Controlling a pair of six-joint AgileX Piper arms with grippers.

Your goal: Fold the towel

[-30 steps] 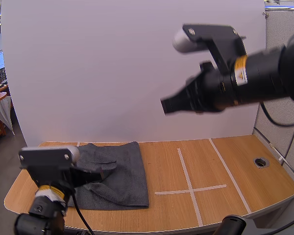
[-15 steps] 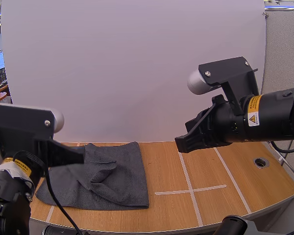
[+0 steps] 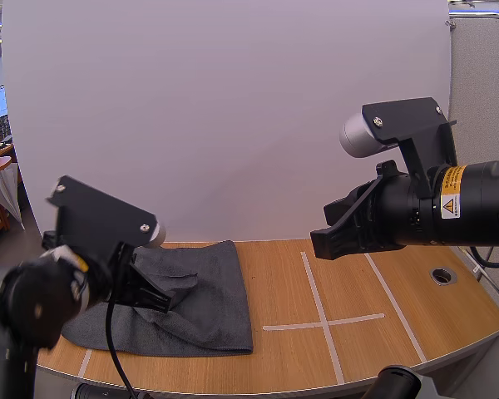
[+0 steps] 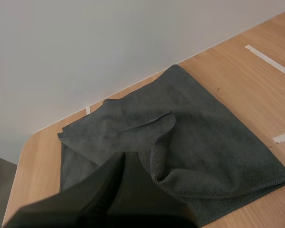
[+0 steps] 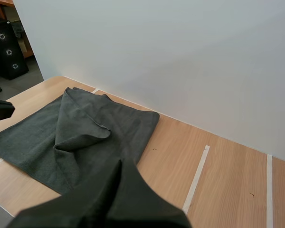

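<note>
Lying rumpled at the table's (image 3: 407, 312) left side, the grey towel (image 3: 212, 312) had a flap folded over itself. The left hand (image 3: 154, 298) and the right hand (image 3: 326, 241) hovered above, fingers together, empty.

Item 1, our left gripper (image 3: 162, 301): 1.0 s ago low by the near-left edge of the table (image 3: 399, 274); 0.5 s ago lifted and held level; now tipped downward, tips over the raised fold of the dark grey towel (image 3: 212, 307).

Item 2, our right gripper (image 3: 320, 243): 1.0 s ago high above the table; since lowered, then drawn slightly rightward, above the white tape cross (image 3: 323, 322).
</note>
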